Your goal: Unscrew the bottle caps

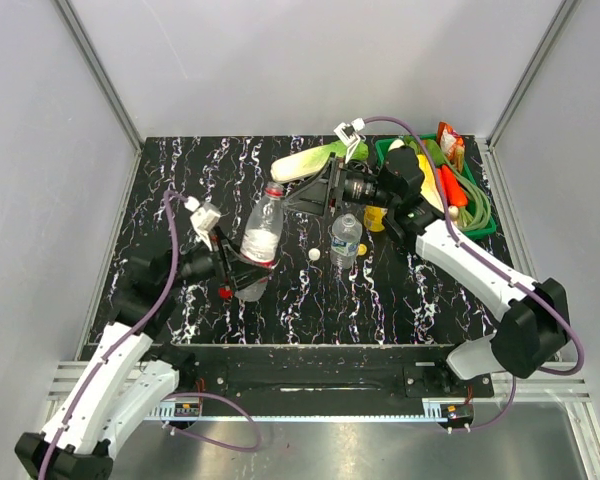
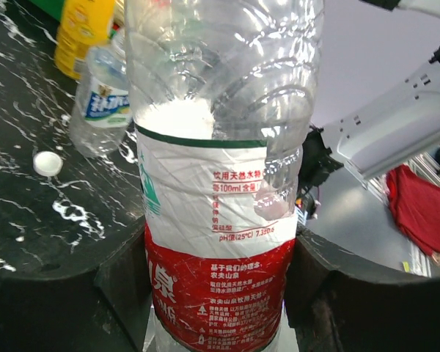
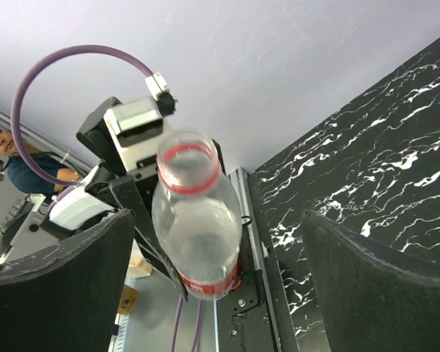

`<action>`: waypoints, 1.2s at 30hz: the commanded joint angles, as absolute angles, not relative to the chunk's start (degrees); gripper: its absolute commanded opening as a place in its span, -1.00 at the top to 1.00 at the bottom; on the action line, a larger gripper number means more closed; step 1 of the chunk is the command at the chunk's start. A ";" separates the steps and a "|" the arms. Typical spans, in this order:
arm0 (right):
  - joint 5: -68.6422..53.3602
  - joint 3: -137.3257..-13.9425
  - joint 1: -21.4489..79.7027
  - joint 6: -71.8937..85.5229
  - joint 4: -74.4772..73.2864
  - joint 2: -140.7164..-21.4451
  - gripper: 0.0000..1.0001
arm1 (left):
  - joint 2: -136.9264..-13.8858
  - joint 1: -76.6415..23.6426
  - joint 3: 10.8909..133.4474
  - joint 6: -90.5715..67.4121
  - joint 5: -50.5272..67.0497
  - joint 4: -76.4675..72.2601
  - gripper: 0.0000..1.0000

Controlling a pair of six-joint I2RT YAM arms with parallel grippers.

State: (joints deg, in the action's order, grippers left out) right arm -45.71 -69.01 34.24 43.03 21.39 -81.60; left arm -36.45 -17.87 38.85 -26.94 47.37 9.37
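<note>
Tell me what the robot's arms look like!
The left arm and right arm are white with black joints. A purple cable loops along each. Their fingers are broad and black.

High rear overview, two wrist close-ups sharing one bottle [image 1: 261,236]

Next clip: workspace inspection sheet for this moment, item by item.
Surface: black marbled table.
Job's things: red-label bottle uncapped, tilted; small red piece, perhaps its cap, nearby; blue-label bottle and yellow bottle standing; white cap and yellow cap loose on table.
Clutter: green basket of vegetables; long pale vegetable beside it.
Grippers: left gripper shut on red-label bottle; right gripper open, facing its neck.
Cables: purple cables looped off both wrists.
Surroundings: grey walls; person beyond the frame.
</note>
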 commanded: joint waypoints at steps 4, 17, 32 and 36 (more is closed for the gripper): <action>-49.83 -71.72 34.45 49.74 30.31 -82.35 -0.92 | -41.91 -26.62 41.66 -25.05 42.28 5.98 -0.28; -53.09 -71.54 34.45 53.00 32.70 -83.85 0.07 | -44.03 -29.71 42.63 -24.00 39.38 5.98 -0.28; -52.30 -70.49 34.45 46.59 26.81 -82.71 1.00 | -43.68 -29.79 42.10 -23.38 37.79 6.41 -0.36; -50.89 -71.28 34.45 42.55 22.08 -81.57 1.00 | -43.51 -29.79 42.19 -23.03 36.39 7.29 -0.77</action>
State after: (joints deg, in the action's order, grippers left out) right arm -50.33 -69.19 34.02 47.18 26.89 -84.14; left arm -44.12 -30.09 40.05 -23.57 40.10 9.69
